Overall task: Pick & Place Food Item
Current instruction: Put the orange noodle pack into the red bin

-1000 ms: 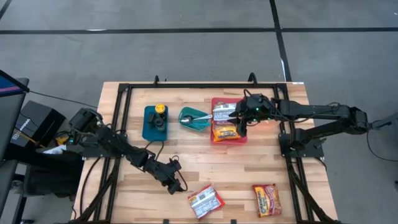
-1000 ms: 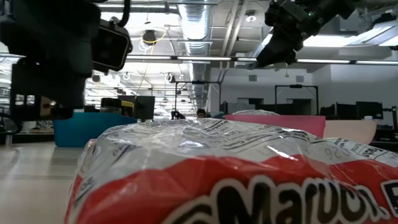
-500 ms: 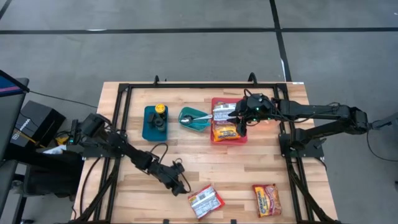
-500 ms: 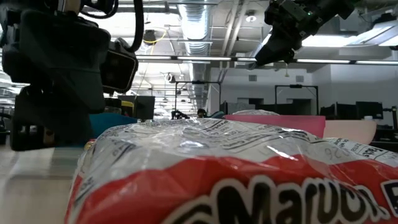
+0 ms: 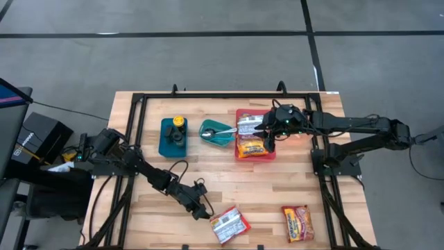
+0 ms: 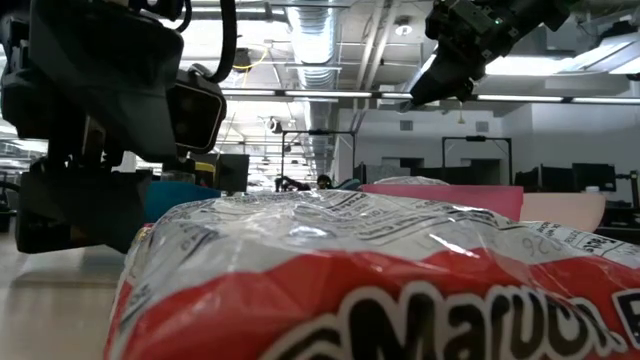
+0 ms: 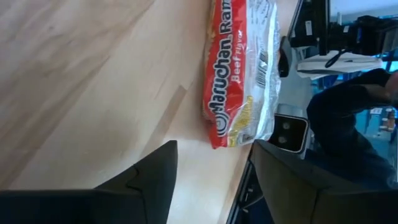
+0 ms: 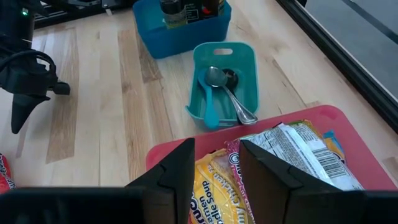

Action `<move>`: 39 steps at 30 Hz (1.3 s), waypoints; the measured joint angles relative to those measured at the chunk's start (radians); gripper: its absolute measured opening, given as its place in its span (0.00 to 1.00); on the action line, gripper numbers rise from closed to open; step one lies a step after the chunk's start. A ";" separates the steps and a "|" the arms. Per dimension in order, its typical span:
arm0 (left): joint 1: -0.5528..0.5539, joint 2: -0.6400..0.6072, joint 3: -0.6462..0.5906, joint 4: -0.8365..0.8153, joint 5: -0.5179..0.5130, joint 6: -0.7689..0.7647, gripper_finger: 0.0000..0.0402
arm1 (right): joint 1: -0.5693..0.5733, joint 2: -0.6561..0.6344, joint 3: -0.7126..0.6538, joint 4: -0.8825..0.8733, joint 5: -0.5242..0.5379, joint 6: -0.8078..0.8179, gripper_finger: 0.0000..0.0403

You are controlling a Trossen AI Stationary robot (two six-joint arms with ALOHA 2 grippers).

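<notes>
A wooden table (image 5: 229, 184) seen from above, with two dark robot arms. The left gripper (image 5: 203, 210) sits low near the table's front edge, just beside a red ramen packet (image 5: 229, 224); its fingers (image 7: 149, 180) are spread apart with nothing between them, and the packet lies flat just ahead of them. A second ramen packet (image 5: 297, 222) lies farther right. The right gripper (image 5: 269, 142) hovers over a red tray (image 5: 238, 113) holding more packets; its fingers are parted and appear to hold nothing, though the view is partial. Beside the tray sit a teal dish (image 5: 216, 133) with spoons and a blue bin (image 5: 173, 137).
</notes>
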 joint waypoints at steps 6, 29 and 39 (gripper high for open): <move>0.000 0.000 0.000 0.001 -0.017 0.000 0.52 | 0.000 0.000 0.000 0.000 0.000 0.000 0.30; -0.012 0.101 0.087 0.038 0.044 -0.031 0.51 | 0.000 0.000 0.000 0.004 -0.001 0.000 0.30; -0.010 0.108 0.106 0.014 0.035 -0.027 0.51 | 0.000 0.000 0.000 0.010 -0.004 0.000 0.30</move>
